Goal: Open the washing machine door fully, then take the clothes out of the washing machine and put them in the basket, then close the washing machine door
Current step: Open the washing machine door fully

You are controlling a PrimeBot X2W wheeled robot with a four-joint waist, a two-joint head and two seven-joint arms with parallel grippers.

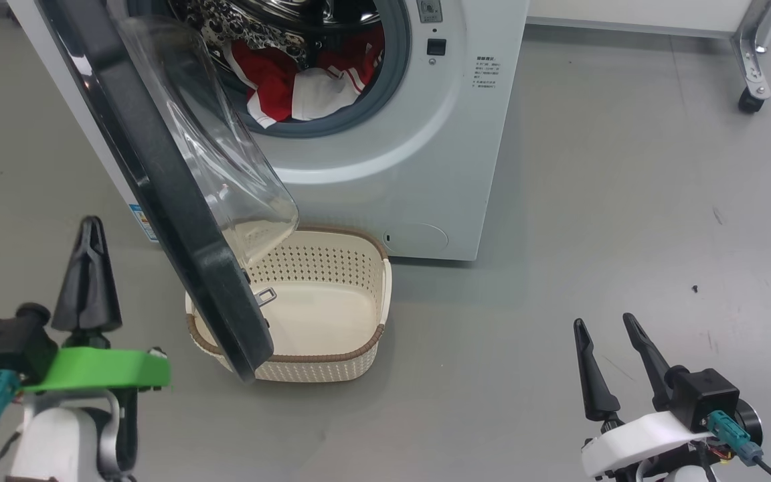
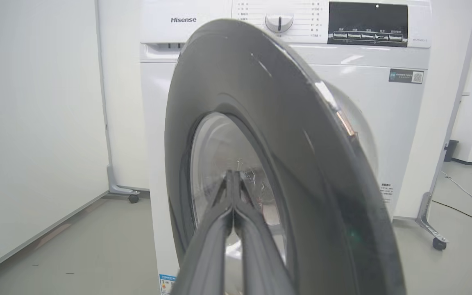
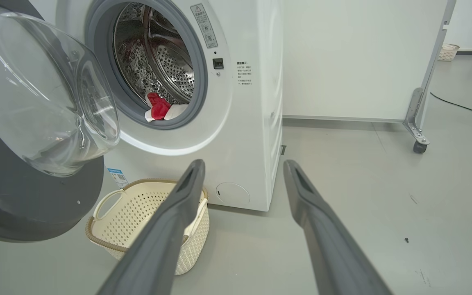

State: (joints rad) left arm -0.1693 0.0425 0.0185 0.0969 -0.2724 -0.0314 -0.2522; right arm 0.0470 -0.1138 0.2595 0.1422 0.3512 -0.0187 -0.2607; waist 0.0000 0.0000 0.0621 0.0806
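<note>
Washing machine door [image 1: 158,174] half-open, beside left tool [image 1: 92,229]

The white washer [image 1: 412,154] is showing red-and-white clothes [image 1: 272,80] inside its dotted steel drum [image 3: 170,61]. Its door [image 1: 158,181] is gleaming black, and before the washer a cream perforated basket [image 1: 332,261] is showing brown woven trim.

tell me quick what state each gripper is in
left gripper: shut, holding nothing
right gripper: open, holding nothing
</note>
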